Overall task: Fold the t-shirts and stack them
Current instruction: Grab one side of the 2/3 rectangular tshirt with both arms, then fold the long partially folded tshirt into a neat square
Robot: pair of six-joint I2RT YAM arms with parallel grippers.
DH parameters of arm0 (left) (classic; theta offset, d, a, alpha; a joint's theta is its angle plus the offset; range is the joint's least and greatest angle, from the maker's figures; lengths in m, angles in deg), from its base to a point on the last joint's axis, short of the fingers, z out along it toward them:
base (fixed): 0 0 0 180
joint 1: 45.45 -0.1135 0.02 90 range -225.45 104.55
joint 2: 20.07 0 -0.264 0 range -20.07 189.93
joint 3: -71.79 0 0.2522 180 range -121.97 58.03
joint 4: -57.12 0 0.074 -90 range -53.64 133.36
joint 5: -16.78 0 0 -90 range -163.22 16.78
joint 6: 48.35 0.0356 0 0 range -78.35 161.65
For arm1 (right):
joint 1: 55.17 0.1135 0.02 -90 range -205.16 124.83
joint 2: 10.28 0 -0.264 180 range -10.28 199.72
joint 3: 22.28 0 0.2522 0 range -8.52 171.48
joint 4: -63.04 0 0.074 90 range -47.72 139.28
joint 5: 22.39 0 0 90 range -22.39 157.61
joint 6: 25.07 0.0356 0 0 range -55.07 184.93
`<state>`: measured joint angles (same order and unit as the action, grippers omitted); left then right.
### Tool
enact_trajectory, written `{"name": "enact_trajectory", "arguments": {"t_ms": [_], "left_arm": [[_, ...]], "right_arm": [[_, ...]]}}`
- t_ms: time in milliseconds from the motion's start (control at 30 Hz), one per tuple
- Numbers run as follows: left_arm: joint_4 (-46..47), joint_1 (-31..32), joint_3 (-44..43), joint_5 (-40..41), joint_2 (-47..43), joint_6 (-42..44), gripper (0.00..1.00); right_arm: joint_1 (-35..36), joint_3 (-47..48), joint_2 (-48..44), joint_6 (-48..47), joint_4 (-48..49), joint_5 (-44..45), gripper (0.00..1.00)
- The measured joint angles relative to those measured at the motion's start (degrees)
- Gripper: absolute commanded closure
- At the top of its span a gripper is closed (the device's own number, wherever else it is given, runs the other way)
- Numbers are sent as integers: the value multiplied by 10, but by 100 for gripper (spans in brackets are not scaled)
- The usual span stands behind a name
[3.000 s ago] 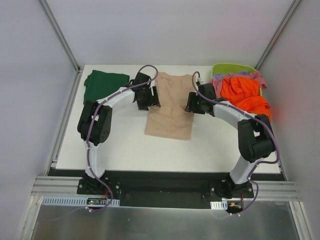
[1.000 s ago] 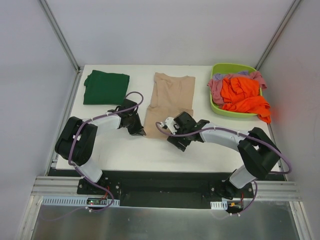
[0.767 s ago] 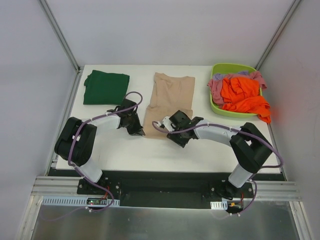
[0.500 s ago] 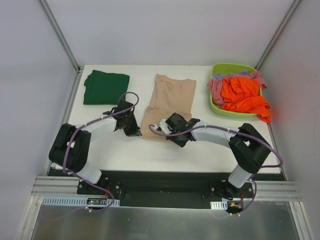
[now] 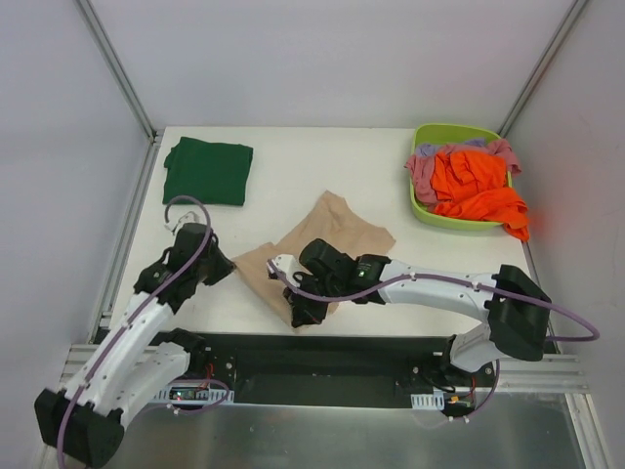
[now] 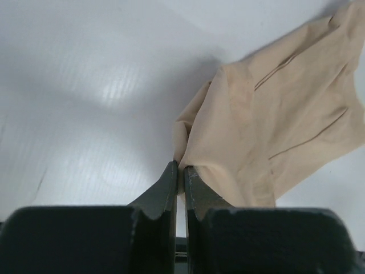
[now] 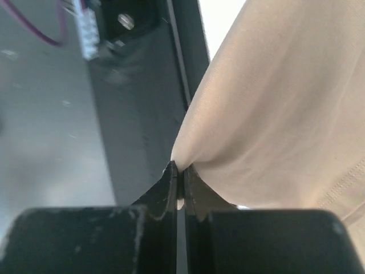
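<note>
The beige t-shirt (image 5: 332,237) lies rumpled and stretched near the table's front middle. My left gripper (image 5: 230,268) is shut on the shirt's left corner; in the left wrist view the gripper (image 6: 180,167) pinches a fold of the beige t-shirt (image 6: 274,114). My right gripper (image 5: 300,317) is shut on the shirt's near edge at the table's front rim; in the right wrist view the gripper (image 7: 178,165) holds the beige t-shirt (image 7: 274,108) over the black frame. A dark green t-shirt (image 5: 207,171) lies folded at the back left. Orange (image 5: 476,188) and pink-lilac t-shirts (image 5: 422,168) fill the basket.
The lime-green basket (image 5: 449,129) stands at the back right, with orange cloth hanging over its near right rim. The white table (image 5: 430,278) ends just beyond my right gripper, where the black base rail (image 7: 142,114) runs. Grey walls close in both sides.
My right gripper has shut on the beige shirt's near edge. Both arms have pulled back toward the near edge, dragging the shirt down and to the left and rumpling it.
</note>
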<state>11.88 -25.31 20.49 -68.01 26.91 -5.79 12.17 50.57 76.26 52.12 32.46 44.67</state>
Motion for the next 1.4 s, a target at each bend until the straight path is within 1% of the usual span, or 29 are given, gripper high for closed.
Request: {"name": "enact_trajectory", "arguments": {"t_ms": [67, 200, 267, 367, 533, 767, 1000, 1167, 1267, 1400], "left_arm": [[-37, 0, 0, 33, -62, -8, 100], [-93, 0, -7, 80, -158, -14, 100], [-115, 0, -21, 90, -178, -14, 100], [-130, 0, -45, 100, -172, -15, 100], [-136, 0, -91, 103, -103, -14, 100], [-68, 0, -127, 82, -1, -11, 100], [11, 1, -189, 24, 129, -1, 100], [52, 2, -239, -16, 225, 5, 100], [69, 3, -265, -37, 280, 6, 100], [77, 6, -294, -57, 342, 10, 100]], "right_arm": [[1, 0, -3, 36, 33, -38, 99], [7, 0, -4, 101, 103, -99, 99], [13, 0, -4, 123, 130, -117, 99], [16, 0, -11, 142, 154, -123, 99], [-7, -9, -56, 155, 165, -109, 99], [-125, -63, -123, 174, 157, -92, 99], [-230, -105, -174, 175, 138, -56, 99], [-306, -120, -185, 178, 136, -49, 99], [-336, -134, -184, 182, 136, -49, 99], [-356, -147, -182, 186, 136, -50, 99]]}}
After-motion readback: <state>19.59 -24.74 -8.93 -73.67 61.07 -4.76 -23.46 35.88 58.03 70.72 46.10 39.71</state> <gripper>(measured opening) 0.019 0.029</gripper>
